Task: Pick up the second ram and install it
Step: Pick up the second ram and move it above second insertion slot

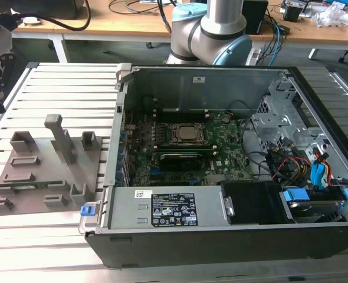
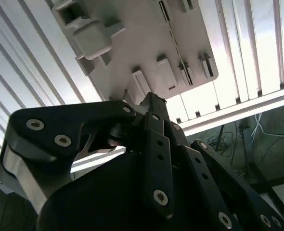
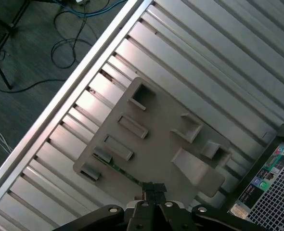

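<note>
Black label (image 1: 177,210) on computer case (image 1: 221,250), print too small to read

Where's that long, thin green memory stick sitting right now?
The long, narrow green circuit-board stick lies along the camera-side edge of the grey plastic fixture plate, on the exterior view's left, beside the open black computer case.

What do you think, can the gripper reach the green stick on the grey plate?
Probably yes. The gripper hangs above the grey fixture plate, and the second ram lies on it with nothing over it.
</note>
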Robot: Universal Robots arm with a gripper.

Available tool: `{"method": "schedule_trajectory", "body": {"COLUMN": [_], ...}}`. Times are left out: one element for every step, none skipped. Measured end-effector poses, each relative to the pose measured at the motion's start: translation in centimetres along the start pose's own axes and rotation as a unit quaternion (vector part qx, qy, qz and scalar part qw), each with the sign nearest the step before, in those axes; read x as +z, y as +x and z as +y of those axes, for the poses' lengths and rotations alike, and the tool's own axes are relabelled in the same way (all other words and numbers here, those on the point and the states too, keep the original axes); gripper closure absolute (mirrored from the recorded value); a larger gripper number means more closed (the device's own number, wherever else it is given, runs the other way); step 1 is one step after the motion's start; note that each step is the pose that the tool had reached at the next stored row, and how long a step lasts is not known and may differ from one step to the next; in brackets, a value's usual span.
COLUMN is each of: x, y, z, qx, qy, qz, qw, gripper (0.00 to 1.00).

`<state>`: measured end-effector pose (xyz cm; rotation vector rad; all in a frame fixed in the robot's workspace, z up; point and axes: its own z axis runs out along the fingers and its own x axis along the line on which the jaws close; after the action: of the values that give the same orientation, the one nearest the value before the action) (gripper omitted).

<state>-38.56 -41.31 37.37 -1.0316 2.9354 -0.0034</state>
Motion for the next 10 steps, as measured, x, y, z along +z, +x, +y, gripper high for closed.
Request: {"method": "schedule_trajectory", "body": {"x": [0.00,0.00,0.00,0.00,0.00,0.00,0.00,0.00,0.00,0.00], "y": [0.00,0.00,0.00,0.00,0.00,0.00,0.00,0.00,0.00,0.00], "z": [0.00,0.00,0.00,0.00,0.00,0.00,0.00,0.00,0.00,0.00], "qx": [-0.008,-0.018,-0.027,-0.033,-0.038,-0.046,-0.053,-0.059,-0.067,-0.071], "qy": [-0.0003,-0.0005,-0.0008,-0.0009,-0.0011,-0.0013,-0.0015,-0.0016,-0.0019,-0.0020], "qz": [-0.0001,-0.0002,-0.0004,-0.0004,-0.0005,-0.0006,-0.0007,-0.0007,-0.0008,-0.0009], "qw": [1.0000,0.9998,0.9996,0.9995,0.9993,0.9989,0.9986,0.9983,0.9978,0.9974], "gripper": [0.90,0.90,0.90,0.90,0.90,0.90,0.90,0.90,0.90,0.90]}}
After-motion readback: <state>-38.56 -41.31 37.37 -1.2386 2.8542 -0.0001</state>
